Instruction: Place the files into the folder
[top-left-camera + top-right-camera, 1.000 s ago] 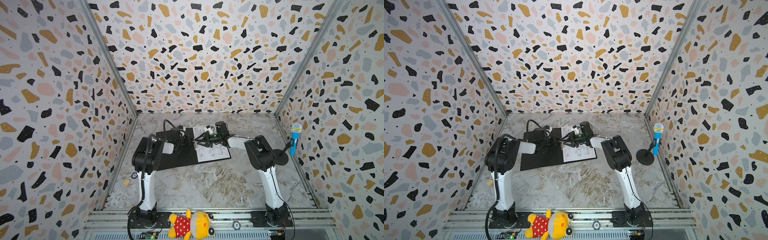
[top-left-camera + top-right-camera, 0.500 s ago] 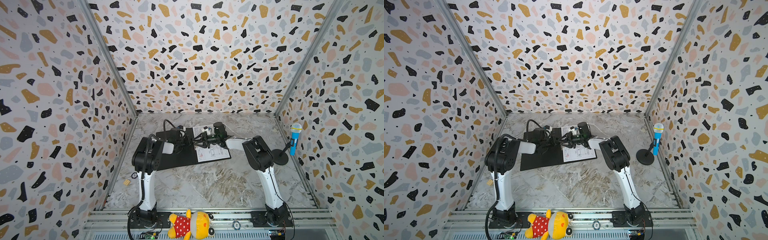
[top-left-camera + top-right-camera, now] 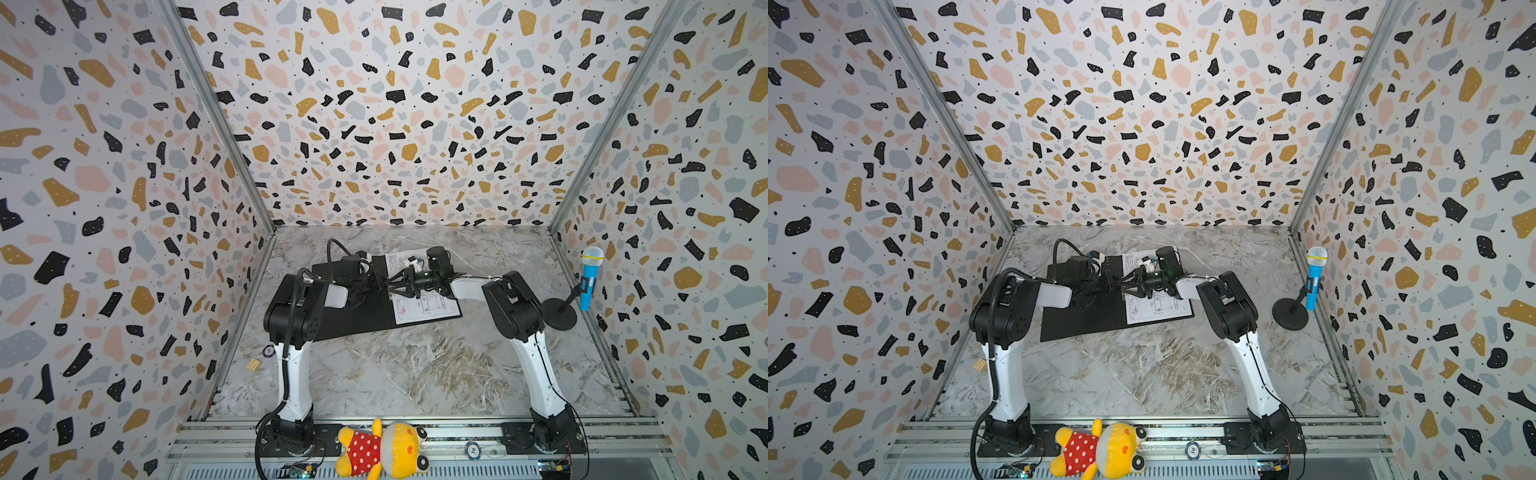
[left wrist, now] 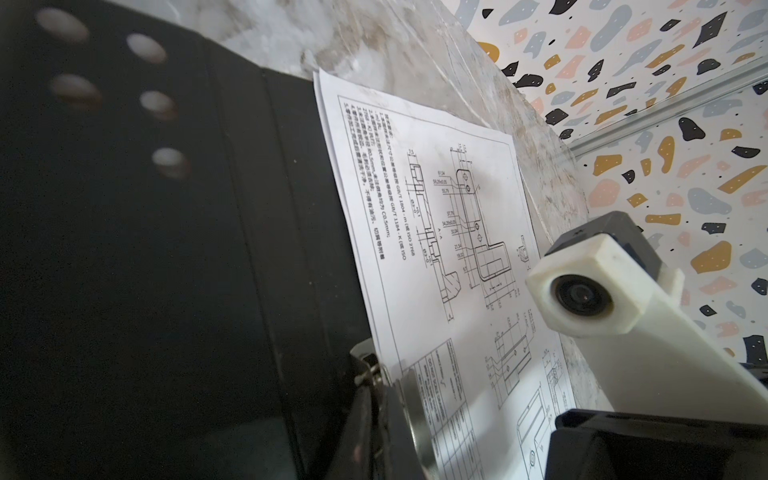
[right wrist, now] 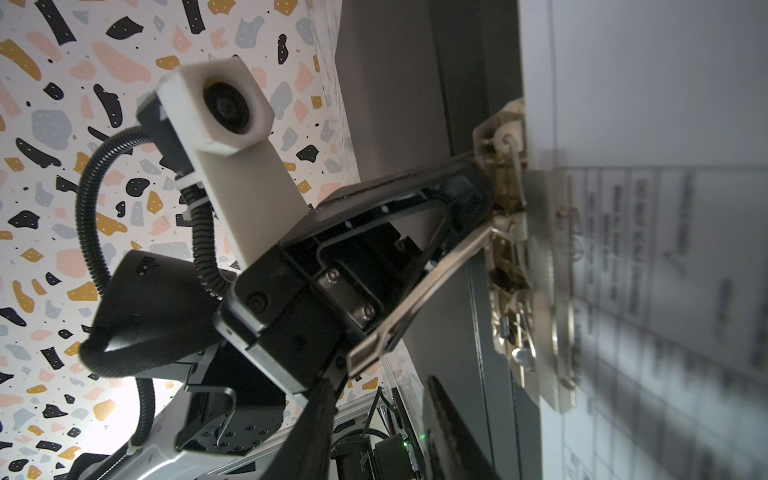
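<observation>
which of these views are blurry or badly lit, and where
Right wrist view: the drawing sheet is smeared out of focus, the metal clip is sharper, and one patch of background is blown out white. Left wrist view: the same sheet's line drawings are crisp, while the black inside of the folder is dark and soft. Both top views: sharp and evenly lit.

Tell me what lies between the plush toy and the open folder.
Only bare marble tabletop, past the front rail where the plush toy lies, up to the folder; both top views show it.
</observation>
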### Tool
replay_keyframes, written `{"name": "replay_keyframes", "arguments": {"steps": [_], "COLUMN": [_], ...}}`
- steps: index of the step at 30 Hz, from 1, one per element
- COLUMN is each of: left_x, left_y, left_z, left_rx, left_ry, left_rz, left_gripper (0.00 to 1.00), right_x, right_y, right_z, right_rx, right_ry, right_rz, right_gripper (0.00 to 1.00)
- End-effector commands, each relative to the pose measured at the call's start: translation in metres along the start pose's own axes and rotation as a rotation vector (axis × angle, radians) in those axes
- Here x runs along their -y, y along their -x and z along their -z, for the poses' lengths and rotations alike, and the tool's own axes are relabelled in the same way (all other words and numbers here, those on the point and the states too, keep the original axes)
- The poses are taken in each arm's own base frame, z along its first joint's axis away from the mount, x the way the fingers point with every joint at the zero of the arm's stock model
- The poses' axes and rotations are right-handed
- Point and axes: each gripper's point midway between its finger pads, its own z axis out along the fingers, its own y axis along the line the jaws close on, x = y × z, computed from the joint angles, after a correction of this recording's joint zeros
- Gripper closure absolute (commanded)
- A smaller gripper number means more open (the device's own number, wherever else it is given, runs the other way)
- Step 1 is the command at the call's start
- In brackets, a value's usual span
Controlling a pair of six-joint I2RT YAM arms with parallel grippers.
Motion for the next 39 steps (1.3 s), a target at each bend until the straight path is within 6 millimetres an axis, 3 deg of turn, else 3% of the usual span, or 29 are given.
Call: {"name": "replay_keyframes", "arguments": {"steps": [1, 20, 39], "left_x": [-0.052, -0.054, -0.057], "left_y": [-0.063, -0.065, -0.065], "left_z": [-0.006, -0.006, -0.004], "left_rx": [-0.170, -0.177, -0.181], "left_ry": [0.167, 0.171, 0.195], "left_rz": [0.078, 0.074, 0.065], "left_gripper": [0.94, 0.94, 0.94], "right_x": [-0.015, -0.015, -0.007], "right_y": [0.005, 0.004, -0.007], "right_z": [-0.002, -0.007, -0.012], "right_rx": [-0.007, -0.018, -0.041], "right_ry": [0.024, 0.027, 0.004], "right_rz": [0.029, 0.016, 0.005], "right_gripper": [0.63, 0.70, 0.85]}}
